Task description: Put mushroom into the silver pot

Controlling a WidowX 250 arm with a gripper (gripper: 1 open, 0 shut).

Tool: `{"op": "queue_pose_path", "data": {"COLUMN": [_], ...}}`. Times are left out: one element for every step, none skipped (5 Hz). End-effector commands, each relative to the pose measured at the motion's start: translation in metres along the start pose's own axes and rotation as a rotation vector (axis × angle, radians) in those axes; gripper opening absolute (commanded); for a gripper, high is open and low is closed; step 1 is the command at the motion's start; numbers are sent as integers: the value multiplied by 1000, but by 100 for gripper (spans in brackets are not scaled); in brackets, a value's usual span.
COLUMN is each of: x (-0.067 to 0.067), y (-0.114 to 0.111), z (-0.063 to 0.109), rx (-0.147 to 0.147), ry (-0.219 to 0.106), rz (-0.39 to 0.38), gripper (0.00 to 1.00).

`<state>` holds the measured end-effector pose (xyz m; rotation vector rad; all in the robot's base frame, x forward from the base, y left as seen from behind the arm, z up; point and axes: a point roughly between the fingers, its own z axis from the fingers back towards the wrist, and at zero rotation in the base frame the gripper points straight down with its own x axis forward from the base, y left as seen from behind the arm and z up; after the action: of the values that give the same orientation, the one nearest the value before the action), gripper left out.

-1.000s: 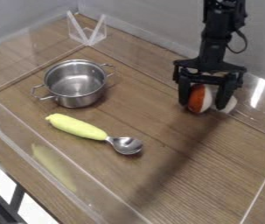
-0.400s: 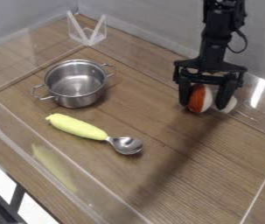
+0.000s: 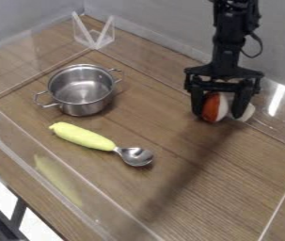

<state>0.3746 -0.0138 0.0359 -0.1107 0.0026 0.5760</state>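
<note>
Black two-fingered claw (image 3: 220,102) wide open, fingers either side of orange-red-capped white-stemmed toy mushroom (image 3: 215,108); no firm grip that I can see. Mushroom on wooden desk (image 3: 170,161), right between fingertips, stem end toward wall side; exact axis unclear, fingers cover part. My read: close straight in, little sideways shift. Shiny round steel pot (image 3: 82,89) well apart, across desk. Yellow-handled metal spoon (image 3: 101,143) nearer camera, off direct line to pot. Clear V-shaped stand (image 3: 93,33) behind pot.
</note>
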Motion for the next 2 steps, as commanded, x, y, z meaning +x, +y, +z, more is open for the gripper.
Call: {"op": "queue_pose_path", "data": {"x": [11,11], "y": [-5,-4], "z": [24,25], "rx": [-67,-73], "ry": [-87,-91], "rz": [30,49], "gripper": [100,100]}}
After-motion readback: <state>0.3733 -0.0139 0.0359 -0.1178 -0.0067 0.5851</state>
